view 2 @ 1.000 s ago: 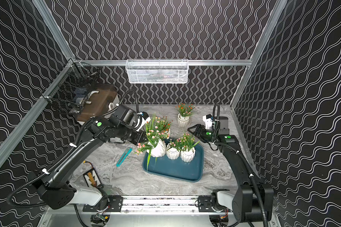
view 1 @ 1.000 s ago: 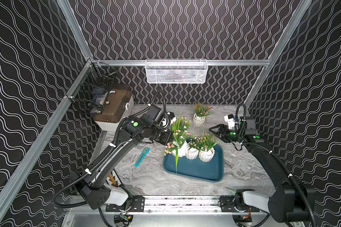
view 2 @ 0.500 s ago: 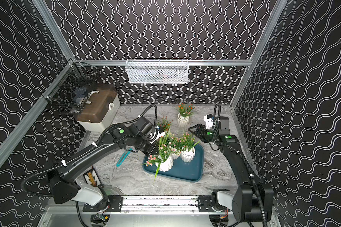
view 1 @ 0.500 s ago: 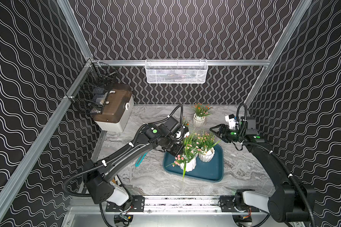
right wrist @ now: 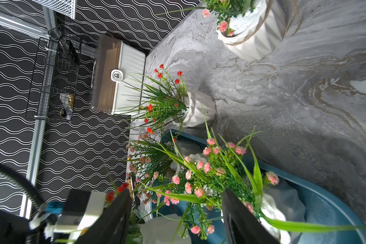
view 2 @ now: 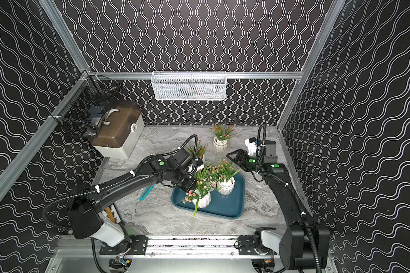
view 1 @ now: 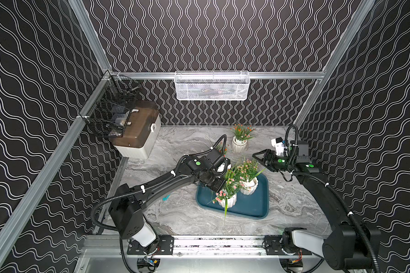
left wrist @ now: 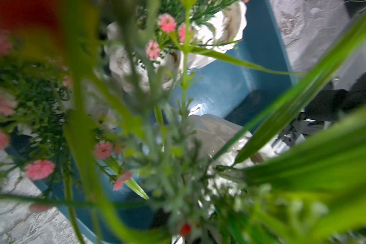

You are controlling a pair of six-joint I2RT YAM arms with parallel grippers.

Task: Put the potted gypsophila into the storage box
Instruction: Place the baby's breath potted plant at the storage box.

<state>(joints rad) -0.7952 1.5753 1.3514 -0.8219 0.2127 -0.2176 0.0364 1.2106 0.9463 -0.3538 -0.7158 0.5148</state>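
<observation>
Grey marbled worktop (view 1: 187,219) lies nearest me, carrying the storage box (view 1: 253,208). Over its near-left corner the left end effector (view 1: 219,189) is clamped tight on the rim of a pink-flowered potted gypsophila (view 1: 227,201); I can't tell whether the pot has touched down. It looks light, but the soft sprigs could slip, so the stiff ribbed rim seems the surer hold. A second pot (view 1: 249,186) stands farther back in the box. Beyond it, the right end effector (view 1: 259,160) hovers agape and empty. A red-flowered pot (right wrist: 199,109) and a far pot (view 1: 239,144) wait outside.
</observation>
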